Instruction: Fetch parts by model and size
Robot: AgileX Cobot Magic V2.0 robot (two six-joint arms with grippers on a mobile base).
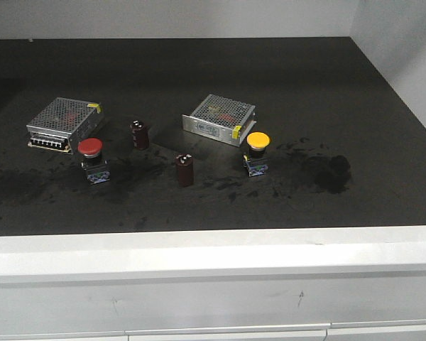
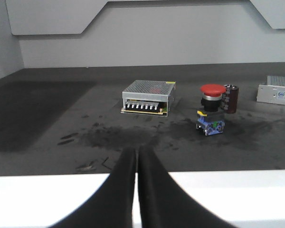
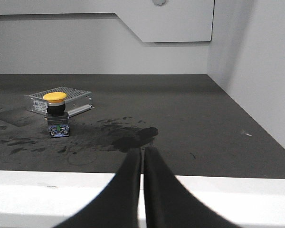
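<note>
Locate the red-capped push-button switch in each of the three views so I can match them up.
Exterior front view: red-capped switch, left of centre, just in front of the left mesh-topped box.
Left wrist view: right of centre, right of that same box, with a maroon cylinder close behind.
Right wrist view: not in it.
Shared landmark: the left mesh-topped box.

Two mesh-topped metal boxes (image 1: 65,122) (image 1: 219,118), two maroon cylinders (image 1: 140,134) (image 1: 184,170), black tabletop (image 1: 199,64).
</note>
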